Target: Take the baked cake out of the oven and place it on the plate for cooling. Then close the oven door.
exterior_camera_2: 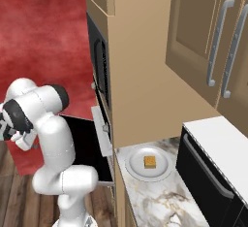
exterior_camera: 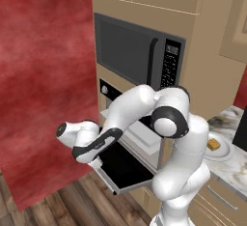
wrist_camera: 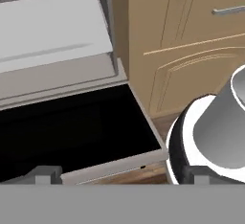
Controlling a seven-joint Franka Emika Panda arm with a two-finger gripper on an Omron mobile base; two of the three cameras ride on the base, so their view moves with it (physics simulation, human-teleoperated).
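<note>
The baked cake (exterior_camera_2: pixel 150 162), a tiny golden-brown block, rests on the round pale plate (exterior_camera_2: pixel 135 170) on the marble counter; the cake (exterior_camera: pixel 213 145) and the plate (exterior_camera: pixel 226 153) also appear at the right of the left base view. The oven door (exterior_camera: pixel 123 168) hangs open and flat, dark glass up, seen close in the hand view as the oven door (wrist_camera: pixel 72 132). A pale oven tray (wrist_camera: pixel 52 31) sticks out of the oven (exterior_camera: pixel 108 92). My gripper (exterior_camera: pixel 96 163) is open at the door's front edge, fingertips (wrist_camera: pixel 45 173) wide apart with nothing held.
A dark grey microwave (exterior_camera: pixel 135 51) sits above the oven. Beige cabinet fronts and a drawer (wrist_camera: pixel 191 41) stand right of the oven. A dark appliance with a bar handle (exterior_camera_2: pixel 208 172) sits on the counter beside the plate. Red wall to the left, wood floor below.
</note>
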